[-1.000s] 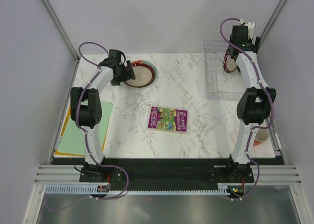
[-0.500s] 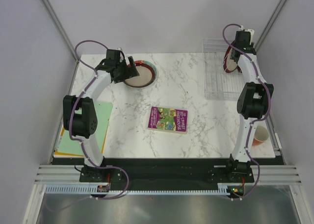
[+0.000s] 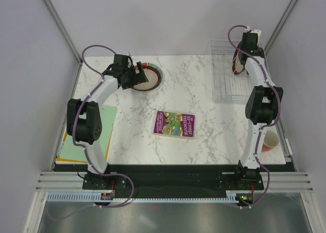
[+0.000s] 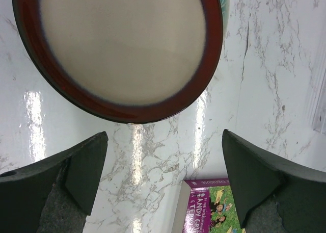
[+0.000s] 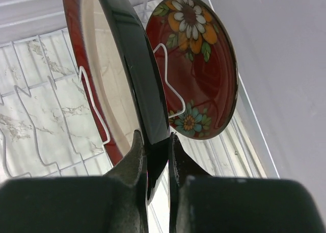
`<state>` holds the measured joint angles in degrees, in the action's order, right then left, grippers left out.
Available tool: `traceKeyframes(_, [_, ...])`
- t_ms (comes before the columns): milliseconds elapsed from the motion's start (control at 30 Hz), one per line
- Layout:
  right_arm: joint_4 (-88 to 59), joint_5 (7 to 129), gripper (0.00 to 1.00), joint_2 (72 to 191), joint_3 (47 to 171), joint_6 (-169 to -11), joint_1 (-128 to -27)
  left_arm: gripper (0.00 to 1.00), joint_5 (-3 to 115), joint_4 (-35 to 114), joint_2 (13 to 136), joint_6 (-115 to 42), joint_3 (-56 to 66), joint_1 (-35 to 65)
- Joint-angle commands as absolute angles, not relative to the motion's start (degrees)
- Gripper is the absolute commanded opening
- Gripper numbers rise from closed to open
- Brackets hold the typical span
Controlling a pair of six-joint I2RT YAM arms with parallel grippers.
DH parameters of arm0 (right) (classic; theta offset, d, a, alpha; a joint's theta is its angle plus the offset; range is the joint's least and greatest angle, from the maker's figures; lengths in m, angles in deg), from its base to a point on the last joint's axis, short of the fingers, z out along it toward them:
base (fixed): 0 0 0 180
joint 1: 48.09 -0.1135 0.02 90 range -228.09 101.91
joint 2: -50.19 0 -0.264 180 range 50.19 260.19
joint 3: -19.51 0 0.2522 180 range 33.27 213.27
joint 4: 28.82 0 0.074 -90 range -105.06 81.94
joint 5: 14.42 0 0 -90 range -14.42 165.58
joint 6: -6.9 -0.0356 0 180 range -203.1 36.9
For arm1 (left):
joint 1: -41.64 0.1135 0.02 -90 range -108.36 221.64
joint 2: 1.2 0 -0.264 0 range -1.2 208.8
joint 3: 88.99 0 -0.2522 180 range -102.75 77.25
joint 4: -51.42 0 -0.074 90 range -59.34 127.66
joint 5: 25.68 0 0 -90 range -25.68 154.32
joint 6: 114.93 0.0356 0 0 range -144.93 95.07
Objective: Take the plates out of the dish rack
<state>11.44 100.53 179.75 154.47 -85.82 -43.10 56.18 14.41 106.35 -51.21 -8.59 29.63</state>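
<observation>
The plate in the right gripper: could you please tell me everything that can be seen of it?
The plate is glossy, apparently ceramic: black outside, red-brown rim, cream centre. It stands on edge between white wire ribs of the dish rack, beside a floral plate. The right gripper pinches its rim.

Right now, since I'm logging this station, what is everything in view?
White marble table: 1.
Clear wire dish rack: 1, far right.
Red-brown-rimmed, cream-centred round plate: 1, flat, far left.
Teal-edged plate: 1, beneath it.
Glossy dark, red-rimmed plate: 1, standing in rack.
Dark red flowered plate: 1, standing beside it.
Purple book: 1, centre.
Orange cup: 1, near right.
Green sheet: 1, near left.
Left gripper: open, above flat plate.
Right gripper: shut on glossy plate's rim.
</observation>
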Motion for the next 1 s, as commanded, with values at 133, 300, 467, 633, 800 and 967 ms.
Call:
traceKeyframes(133, [-3.88, 122.23, 0.00, 170.61, 150.78, -75.73, -49.50, 1.00, 55.97, 16.65, 102.51, -52.96, -8.09, 28.02])
traceKeyframes(300, [-6.26, 127.16, 0.00, 168.67, 149.81, -74.22, -50.20, 1.00, 55.97, 16.74, 101.02, -53.05, -6.77, 27.84])
traceKeyframes(467, [-6.79, 128.05, 0.00, 166.21, 148.76, -73.87, -50.20, 1.00, 55.01, 16.83, 100.40, -53.31, -6.77, 27.93])
traceKeyframes(633, [-6.71, 127.17, 0.00, 162.08, 146.65, -74.05, -50.20, 1.00, 53.34, 17.71, 99.70, -53.84, -6.25, 27.84])
traceKeyframes(800, [-5.92, 125.85, 0.00, 156.29, 144.63, -74.93, -50.55, 1.00, 51.05, 19.46, 98.82, -54.45, -5.19, 27.84])
traceKeyframes(967, [0.05, 118.32, 0.00, 151.54, 143.66, -80.10, -51.95, 1.00, 47.19, 24.38, 98.03, -56.47, -2.73, 27.84])
